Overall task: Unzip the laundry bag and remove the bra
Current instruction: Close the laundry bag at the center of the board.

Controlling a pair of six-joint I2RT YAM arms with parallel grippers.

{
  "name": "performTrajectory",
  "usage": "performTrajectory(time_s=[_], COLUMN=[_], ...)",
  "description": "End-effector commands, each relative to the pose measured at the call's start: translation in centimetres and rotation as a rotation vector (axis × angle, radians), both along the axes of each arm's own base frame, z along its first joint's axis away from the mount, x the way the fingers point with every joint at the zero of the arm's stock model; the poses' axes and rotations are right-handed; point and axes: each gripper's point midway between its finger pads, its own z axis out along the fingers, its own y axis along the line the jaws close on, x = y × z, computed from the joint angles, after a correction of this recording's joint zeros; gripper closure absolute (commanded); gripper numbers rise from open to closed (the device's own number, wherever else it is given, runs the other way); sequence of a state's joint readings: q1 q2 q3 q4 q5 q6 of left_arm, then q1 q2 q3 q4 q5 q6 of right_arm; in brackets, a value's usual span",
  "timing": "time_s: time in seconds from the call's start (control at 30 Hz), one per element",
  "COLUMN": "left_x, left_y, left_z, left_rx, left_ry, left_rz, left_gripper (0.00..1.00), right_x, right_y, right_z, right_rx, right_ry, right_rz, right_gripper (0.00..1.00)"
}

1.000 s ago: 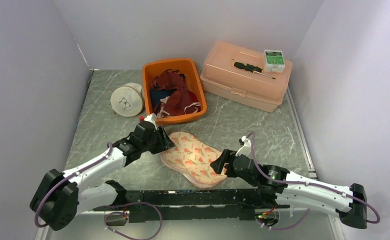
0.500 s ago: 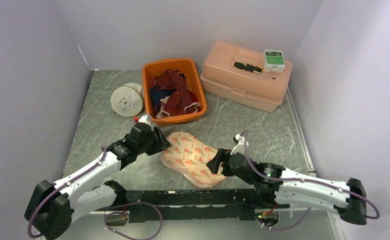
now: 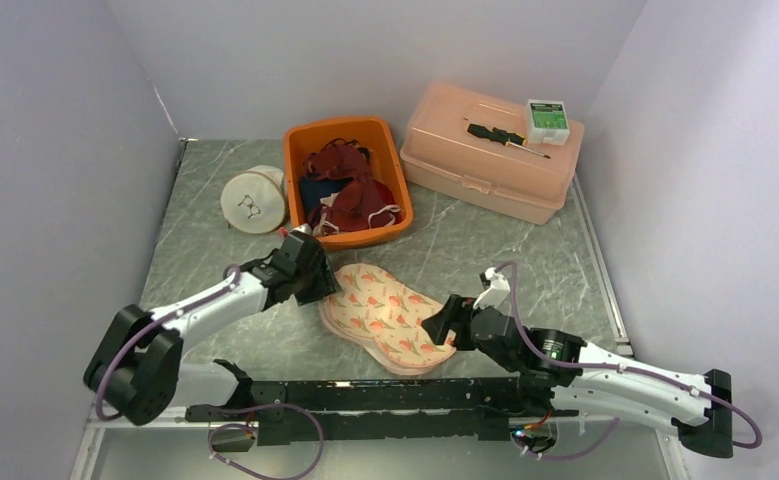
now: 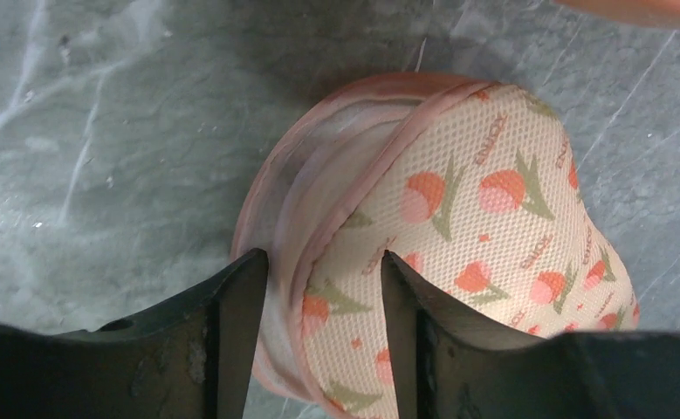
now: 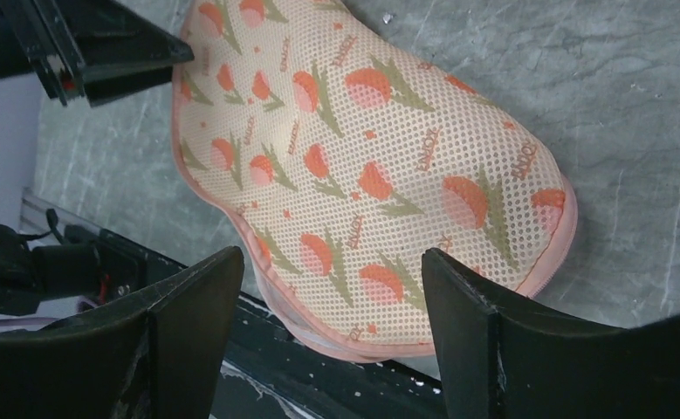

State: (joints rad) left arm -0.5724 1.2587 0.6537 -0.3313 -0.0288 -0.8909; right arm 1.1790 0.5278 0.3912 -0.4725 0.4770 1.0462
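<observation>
Grey marbled tabletop [image 3: 505, 250] is carrying the tulip-print laundry bag [image 3: 380, 315] between two arms.
In the overhead view the bag is lying flat at lower centre, just below the orange bin [image 3: 295, 145] of dark red garments. The left gripper [image 3: 320, 287] is reaching in at the bag's upper-left end; in its wrist view its jaws are standing partly apart, straddling the bag's layered pink rim [image 4: 319, 218] without visibly pinching it. The right gripper [image 3: 443, 326] is hovering at the bag's lower-right end, jaws spread wide and holding nothing. No bra is showing through the mesh.
</observation>
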Motion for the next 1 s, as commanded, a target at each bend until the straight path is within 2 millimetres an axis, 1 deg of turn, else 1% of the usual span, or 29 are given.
performTrajectory(time_s=[0.0,0.1,0.3,0.37,0.53,0.6,0.73,0.87,0.97], left_x=[1.9,1.7,1.0,0.5,0.2,0.0,-0.5,-1.4,-2.3], left_y=[-1.8,-1.9,-1.1,-0.8,0.5,0.8,1.5,2.9,3.4], left_z=[0.9,0.8,2.2,3.1,4.8,5.1,4.4,3.3,3.0], left_rx=[-0.031,-0.055,-0.075,-0.077,-0.056,-0.042,0.001,0.045,0.037], left_ry=[-0.044,-0.048,-0.097,-0.109,-0.159,-0.16,-0.132,-0.1,-0.099], left_rz=[-0.055,-0.048,-0.034,-0.037,-0.017,-0.018,-0.015,0.018,0.023], left_gripper=[0.46,0.55,0.9,0.96,0.97,0.97,0.97,0.97,0.97], right_x=[-0.1,-0.3,-0.1,0.0,0.2,0.3,0.5,0.7,0.9], right_y=[1.6,2.0,1.9,1.9,2.4,2.6,2.7,1.7,0.8], right_z=[2.3,3.0,3.3,3.3,3.1,2.9,2.7,2.2,1.5], right_rx=[0.042,0.071,0.079,0.078,0.073,0.065,0.05,0.04,0.038], right_ry=[-0.036,-0.048,-0.063,-0.067,-0.068,-0.068,-0.065,-0.057,-0.05], right_rz=[0.063,0.089,0.081,0.076,0.077,0.08,0.073,0.027,-0.016], right_gripper=[0.22,0.23,0.25,0.23,0.21,0.2,0.2,0.2,0.2])
